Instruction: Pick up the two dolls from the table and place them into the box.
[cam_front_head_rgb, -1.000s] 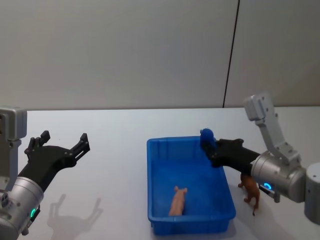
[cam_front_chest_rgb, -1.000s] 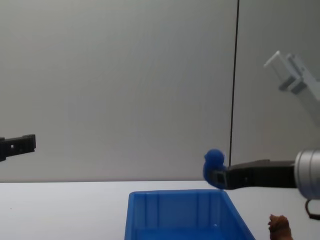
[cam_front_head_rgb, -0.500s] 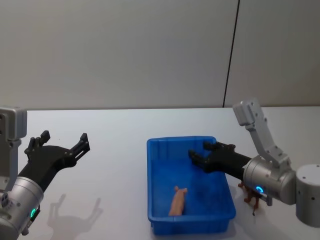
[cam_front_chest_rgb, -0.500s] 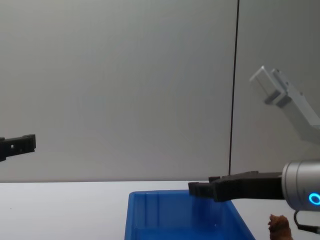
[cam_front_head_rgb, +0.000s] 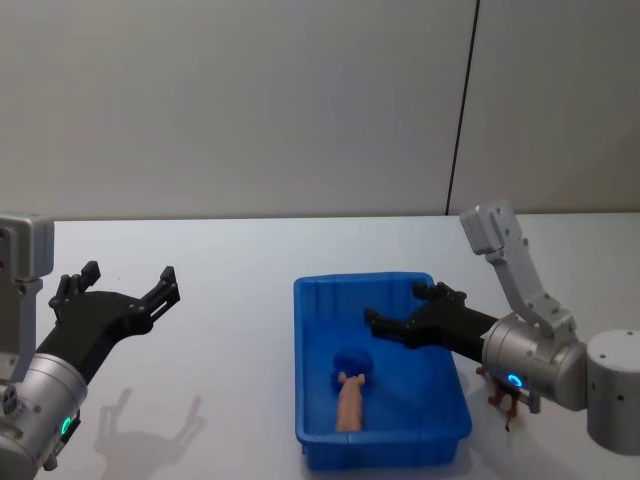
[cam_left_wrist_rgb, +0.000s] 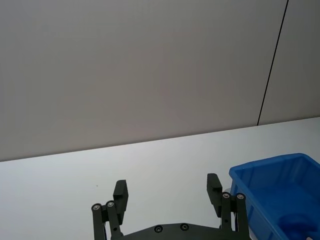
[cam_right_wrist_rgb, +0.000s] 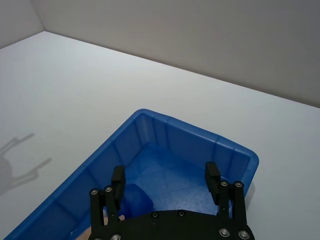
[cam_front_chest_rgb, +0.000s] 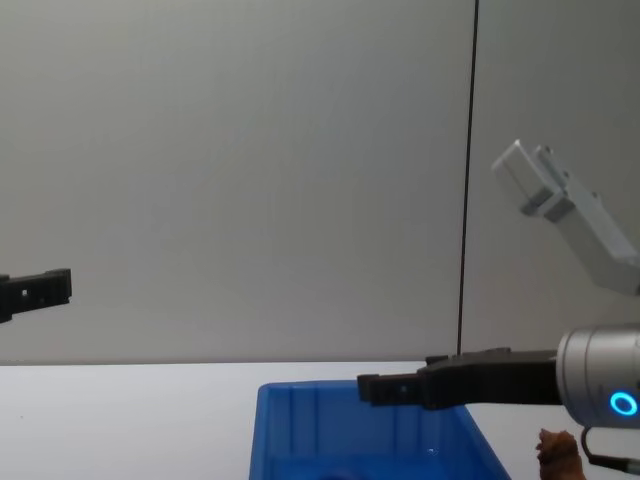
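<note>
Over the box: right hand, fingers spread wide, gripping nothing, reaching leftward across the far half of the bin.
Below the hand: small rounded blue lump on the box floor, touching the head end of the pink doll.
Pink doll: lying flat inside the box, long axis running from far wall to near wall, pale and smooth, little ears at the far end.
Back along the right arm: reddish-brown doll on the bench, just outside the box's right wall, tucked under the wrist and largely covered by it.
Brown doll's look: shaggy, apparently upright on thin legs; long axis not readable.
Direction for the next move: judged to be a pull back and to the right, then down, since the doll sits nearer the robot than the fingertips.
Nearer arm: right, by a wide margin.
Far left of the bench: left hand, raised, fingers wide apart and holding nothing, well apart from both dolls.
</note>
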